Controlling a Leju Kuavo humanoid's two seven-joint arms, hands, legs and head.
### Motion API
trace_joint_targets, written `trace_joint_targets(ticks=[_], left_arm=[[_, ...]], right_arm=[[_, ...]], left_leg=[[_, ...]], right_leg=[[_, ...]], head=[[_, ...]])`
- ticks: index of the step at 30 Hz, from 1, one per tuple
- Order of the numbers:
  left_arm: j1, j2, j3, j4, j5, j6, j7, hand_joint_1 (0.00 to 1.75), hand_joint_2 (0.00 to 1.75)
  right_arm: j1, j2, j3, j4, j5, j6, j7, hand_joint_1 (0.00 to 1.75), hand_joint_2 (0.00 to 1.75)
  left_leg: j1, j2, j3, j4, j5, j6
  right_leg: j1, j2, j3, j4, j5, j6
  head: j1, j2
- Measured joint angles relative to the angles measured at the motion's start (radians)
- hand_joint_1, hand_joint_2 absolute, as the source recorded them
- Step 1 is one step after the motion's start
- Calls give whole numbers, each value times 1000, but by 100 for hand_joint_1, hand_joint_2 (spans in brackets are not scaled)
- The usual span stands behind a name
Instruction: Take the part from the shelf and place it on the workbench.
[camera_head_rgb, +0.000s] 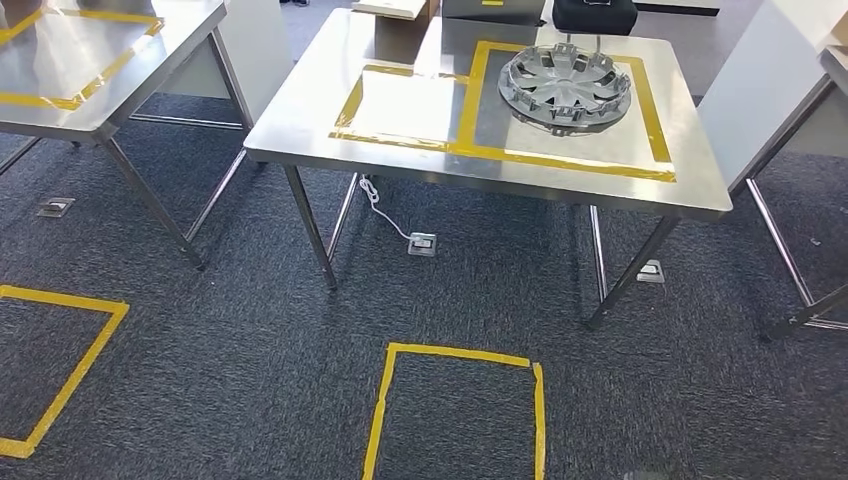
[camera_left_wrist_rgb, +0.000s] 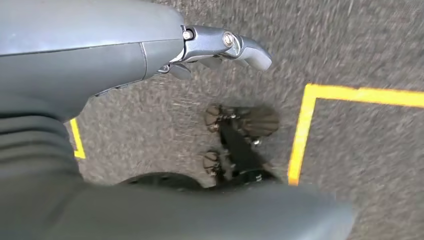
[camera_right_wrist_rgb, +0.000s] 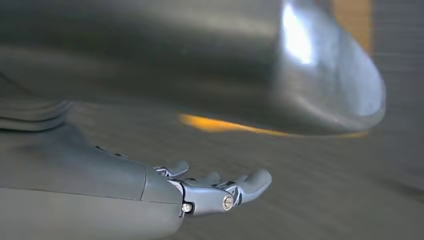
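- The part (camera_head_rgb: 565, 86), a round silver wheel cover with spokes, lies flat on the steel counter (camera_head_rgb: 300, 120) in the middle of the head view, toward its far right side.
- It sits inside the right-hand rectangle of yellow tape (camera_head_rgb: 560, 160) marked on the counter top; a second taped rectangle lies just to its left, with bright glare on the steel there.
- A second steel counter (camera_head_rgb: 150, 60) with yellow tape stands at the far left, well apart from the first.
- On the grey carpet (camera_head_rgb: 250, 380) near the robot are two yellow tape outlines (camera_head_rgb: 385, 400), one centred and one at the left edge.
- A white cable (camera_head_rgb: 375, 200) runs down under the middle counter to a floor socket (camera_head_rgb: 422, 243).
- The left robot hand (camera_left_wrist_rgb: 220, 47) hangs over the carpet, fingers spread loosely and holding nothing.
- The right robot hand (camera_right_wrist_rgb: 215, 187) is likewise wide, fingers extended and apart, nothing in it; the view is blurred, with a curved silver surface close behind it.
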Motion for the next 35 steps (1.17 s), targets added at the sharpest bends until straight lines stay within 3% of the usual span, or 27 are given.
trace_joint_targets(ticks=[3, 7, 13, 15, 26, 35], left_arm=[[4, 0, 2, 1, -9, -7, -6, 0, 175], [4, 2, 2, 2, -10, -10, -7, 0, 175], [3, 3, 2, 2, -37, -25, -9, 0, 175], [1, 2, 2, 2, -46, -26, -6, 0, 175], [-11, -1, -11, -1, -60, -6, 42, 0, 175], [20, 11, -173, -32, 92, 23, 108, 0, 175]], right_arm=[[-1, -2, -6, 129, 30, 17, 118, 0, 0], [-10, -2, -7, 229, 42, 6, 188, 0, 175], [-25, -1, -26, 295, 41, 27, 450, 0, 175], [-27, 0, -32, 304, 46, 27, 498, 0, 175], [-37, 2, -43, 320, 57, 43, 518, 0, 175], [-18, -2, 42, 315, -52, 26, 508, 0, 175]], left_leg=[[3, 0, -1, -5, 7, -11], [4, 0, -2, -8, 12, -18], [5, 1, -2, -9, 15, -22], [5, 1, -3, -9, 16, -22], [5, 1, -3, -8, 18, -21], [5, 1, -3, -8, 18, -21]], right_leg=[[3, 0, -5, 2, 4, -9], [4, 1, -10, 6, 6, -15], [5, 1, -12, 9, 6, -19], [5, 1, -13, 9, 7, -20], [4, 1, -13, 9, 10, -20], [4, 1, -13, 9, 10, -20]], head=[[-1, 0], [-1, 0], [-1, 0], [-1, 0], [-1, 0], [-1, 0]])
